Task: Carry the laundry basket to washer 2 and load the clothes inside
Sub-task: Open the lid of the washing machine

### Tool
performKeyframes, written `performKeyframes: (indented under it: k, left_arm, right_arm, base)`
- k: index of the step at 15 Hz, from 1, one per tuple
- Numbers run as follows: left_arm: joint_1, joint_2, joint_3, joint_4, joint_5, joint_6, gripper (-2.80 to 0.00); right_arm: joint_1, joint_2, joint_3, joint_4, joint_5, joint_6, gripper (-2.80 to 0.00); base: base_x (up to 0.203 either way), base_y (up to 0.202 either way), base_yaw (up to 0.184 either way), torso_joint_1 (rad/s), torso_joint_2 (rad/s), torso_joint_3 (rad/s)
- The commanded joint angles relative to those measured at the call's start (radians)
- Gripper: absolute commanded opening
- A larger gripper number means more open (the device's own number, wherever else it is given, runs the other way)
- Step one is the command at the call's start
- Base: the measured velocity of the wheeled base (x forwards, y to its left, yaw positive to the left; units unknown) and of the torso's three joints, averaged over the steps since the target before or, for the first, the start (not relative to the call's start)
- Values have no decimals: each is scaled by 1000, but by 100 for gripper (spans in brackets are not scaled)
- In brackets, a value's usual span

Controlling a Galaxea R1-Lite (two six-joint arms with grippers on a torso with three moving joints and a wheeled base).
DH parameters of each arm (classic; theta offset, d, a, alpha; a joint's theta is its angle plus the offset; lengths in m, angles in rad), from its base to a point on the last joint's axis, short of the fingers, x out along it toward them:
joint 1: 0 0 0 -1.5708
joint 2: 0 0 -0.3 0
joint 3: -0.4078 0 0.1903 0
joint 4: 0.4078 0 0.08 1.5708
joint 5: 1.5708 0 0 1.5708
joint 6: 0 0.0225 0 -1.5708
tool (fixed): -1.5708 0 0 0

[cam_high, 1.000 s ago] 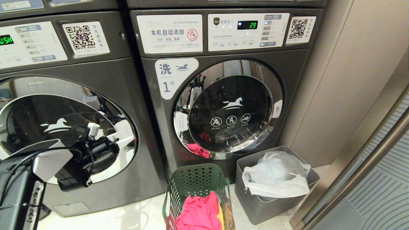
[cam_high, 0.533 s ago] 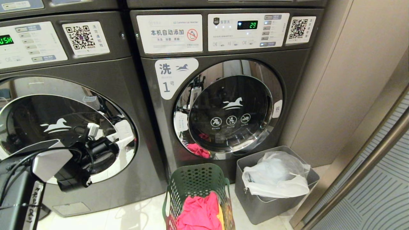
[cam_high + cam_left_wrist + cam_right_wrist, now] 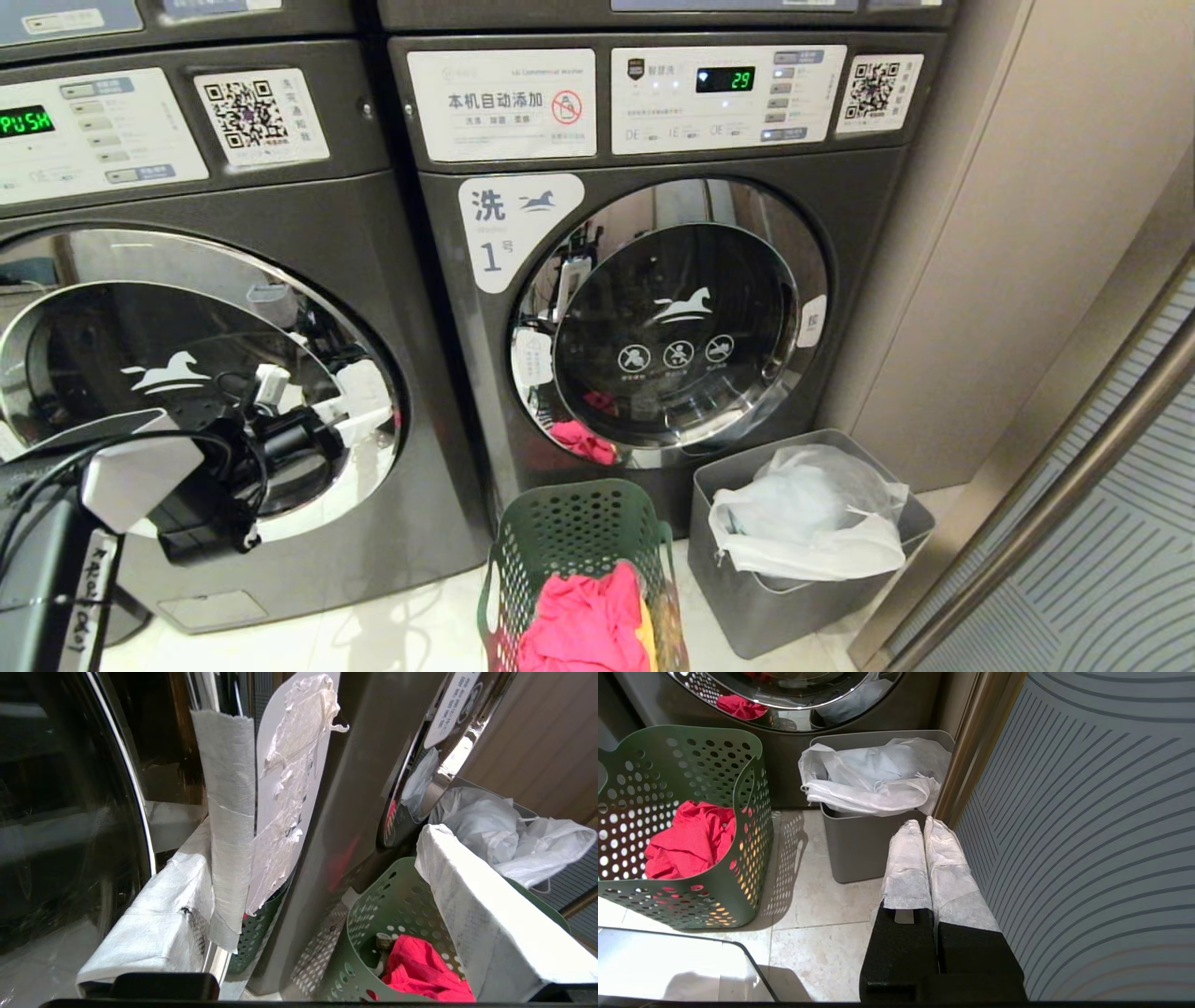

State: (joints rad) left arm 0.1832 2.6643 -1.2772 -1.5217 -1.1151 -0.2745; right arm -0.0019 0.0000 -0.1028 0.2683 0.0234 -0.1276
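Here the laundry basket [image 3: 574, 551] is seen standing on the floor in front of the machine labelled 1 [image 3: 653, 280], just left of the grey bin [image 3: 794, 579], with the clothes [image 3: 583, 625] heaped inside, a pink-red garment on top. Washer 2 [image 3: 205, 373] is taken to be the machine to the left, though its numeral is not in view; its door [image 3: 187, 383] appears shut. The step in hand is judged to be opening that door. It would be done well if the right edge of the chrome ring were hooked squarely and the door swung out on its own arc, clear of the basket. The left tool [image 3: 299, 896] is held with its padded fingers [image 3: 154, 933] wide apart at the door's right rim, one finger close against the chrome; nothing is gripped. The right tool [image 3: 924, 849] hangs low near the bin, fingers pressed together and empty.
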Motion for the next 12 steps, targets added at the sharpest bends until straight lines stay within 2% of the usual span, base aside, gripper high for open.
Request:
performKeyframes:
  k: [1,8,12]
  left_arm:
    - [-149,-3,1,-8,10,0,0]
    - [12,-84,78,-8,28,4,0]
    - [116,-165,224,-8,30,27,0]
  right_arm:
    - [0,0,0,2,1,-1,-280]
    - [0,0,0,2,0,-1,-280]
    - [-1,0,0,2,0,-1,-280]
  base:
    - [0,0,0,0,0,0]
    - [0,0,0,0,0,0]
    - [0,0,0,0,0,0]
